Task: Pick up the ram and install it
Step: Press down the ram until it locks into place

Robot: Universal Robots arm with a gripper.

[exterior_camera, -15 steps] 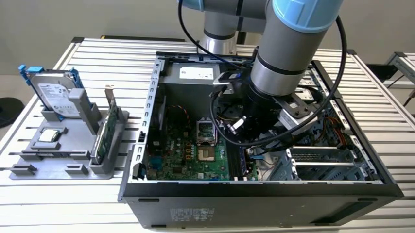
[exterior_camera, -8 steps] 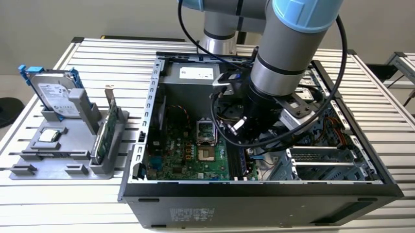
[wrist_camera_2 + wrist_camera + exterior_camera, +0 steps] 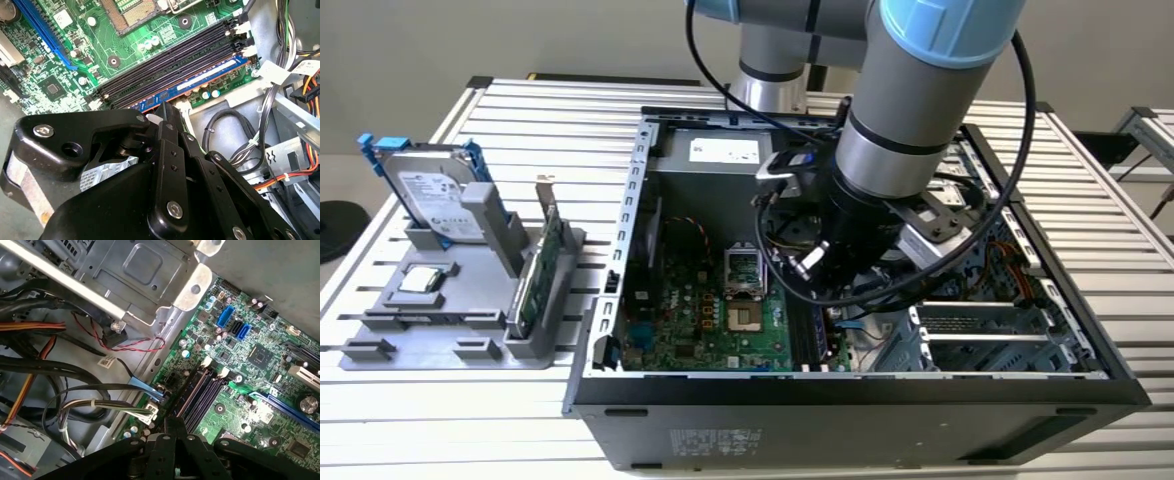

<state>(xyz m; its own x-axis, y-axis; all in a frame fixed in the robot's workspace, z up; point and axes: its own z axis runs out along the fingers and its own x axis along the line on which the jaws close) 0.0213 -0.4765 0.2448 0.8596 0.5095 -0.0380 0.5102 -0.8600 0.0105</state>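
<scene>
The ram, a thin bluish stick with a white label, stands in the black slot nearest the motherboard's edge, beside the empty slots. My gripper is down inside the computer case, its black fingers closed together on the ram's upper edge. The near part of the stick is hidden under them. In the first wrist view the gripper sits at the end of the row of slots. In the exterior view the gripper hangs over the green motherboard, partly hidden by its own cables.
The open black case walls the arm in. Bundled cables and a metal drive cage crowd the side next to the slots. Outside the case, at the exterior view's left, a grey holder carries a hard drive and a green card.
</scene>
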